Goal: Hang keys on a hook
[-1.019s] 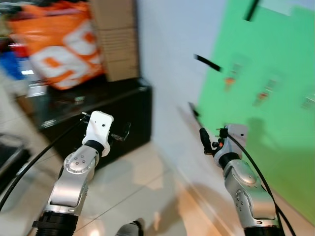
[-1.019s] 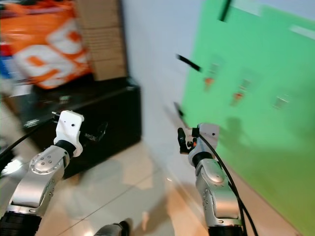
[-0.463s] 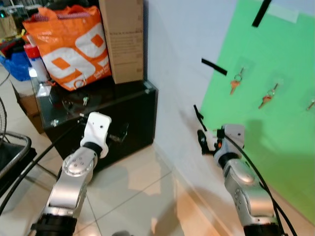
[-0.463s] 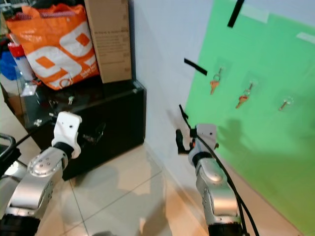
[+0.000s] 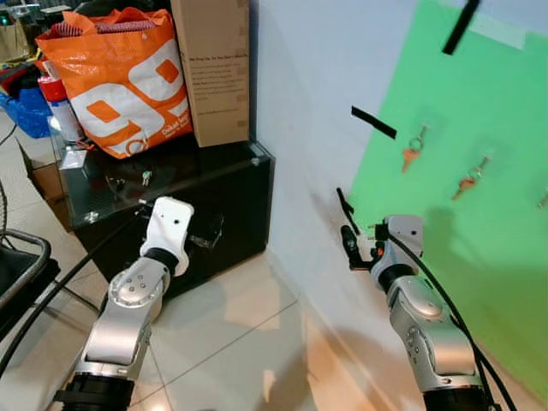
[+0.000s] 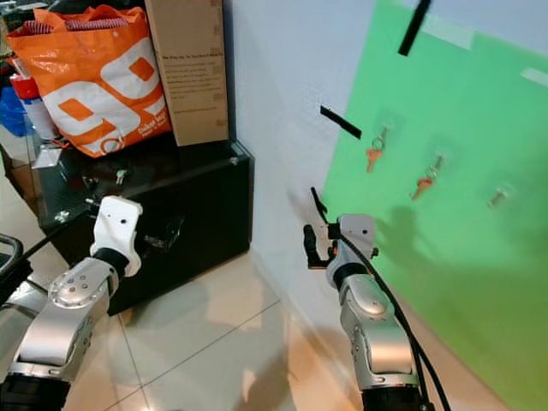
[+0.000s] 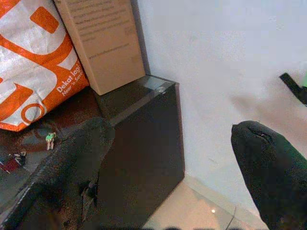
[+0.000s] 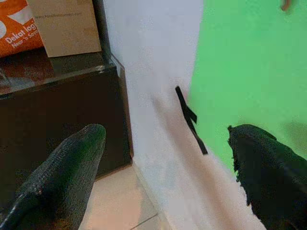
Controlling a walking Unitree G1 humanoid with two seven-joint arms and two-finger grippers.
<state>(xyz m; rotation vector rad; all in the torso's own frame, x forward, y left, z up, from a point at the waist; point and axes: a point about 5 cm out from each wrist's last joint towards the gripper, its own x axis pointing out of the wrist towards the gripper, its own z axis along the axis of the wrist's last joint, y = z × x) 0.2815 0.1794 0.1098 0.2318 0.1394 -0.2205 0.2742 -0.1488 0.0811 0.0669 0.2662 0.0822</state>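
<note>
Fetching a key comes first, to judge by how things stand: in the left eye view the green sheet [image 5: 479,214] on the wall already carries a key with an orange head [image 5: 411,151] and a second one [image 5: 468,178] beside it, while small keys [image 5: 145,177] lie on the glass top of the black cabinet [image 5: 205,197], in front of the orange bag [image 5: 116,77] and the cardboard box [image 5: 214,68]. The left gripper [image 5: 210,231] is held out near the cabinet's front edge and the right gripper [image 5: 349,244] points toward the wall, well below the hung keys. In the right eye view the same layout holds, with an empty hook [image 6: 498,197] farther along the sheet. In the left wrist view the jaws are spread wide with nothing between them, and a tiny green-tagged key [image 7: 49,139] sits on the cabinet top beside the bag. In the right wrist view the jaws are likewise spread and empty, facing the sheet's edge and a strip of black tape [image 8: 190,120]. Doing this well probably means bringing the left gripper squarely over the keys, coming down gently on the glass, and pinching the ring rather than a blade.
</note>
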